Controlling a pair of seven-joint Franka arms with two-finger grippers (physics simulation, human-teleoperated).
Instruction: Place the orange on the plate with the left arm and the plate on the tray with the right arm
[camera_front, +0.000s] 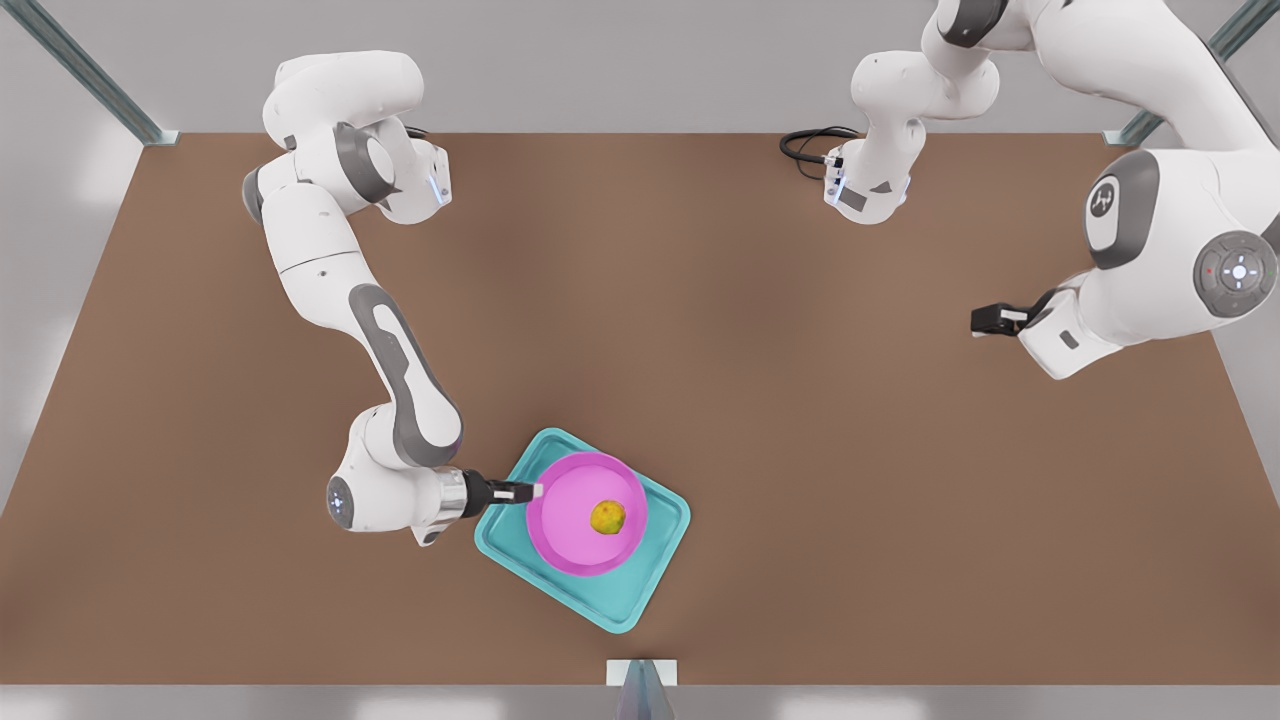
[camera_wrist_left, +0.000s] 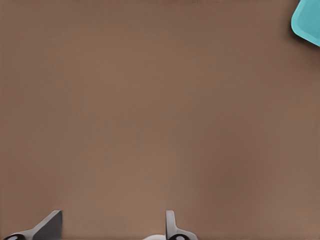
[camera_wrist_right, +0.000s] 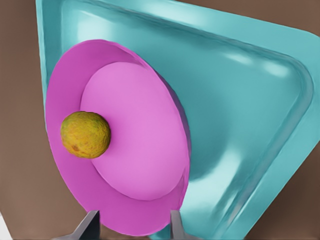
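Now the orange (camera_front: 607, 517) sits inside the plate (camera_front: 560, 520), and the plate is over the tray (camera_front: 655, 570) on the brown table (camera_front: 800, 450). The right gripper (camera_front: 530, 491), at the front view's left, is at the plate's rim; its fingers (camera_wrist_right: 90, 225) straddle the edge, but I cannot tell whether they pinch it. Over at the front view's right the left gripper (camera_front: 985, 320) hangs above bare table, well apart, its fingers (camera_wrist_left: 50, 225) spread wide with nothing between them.
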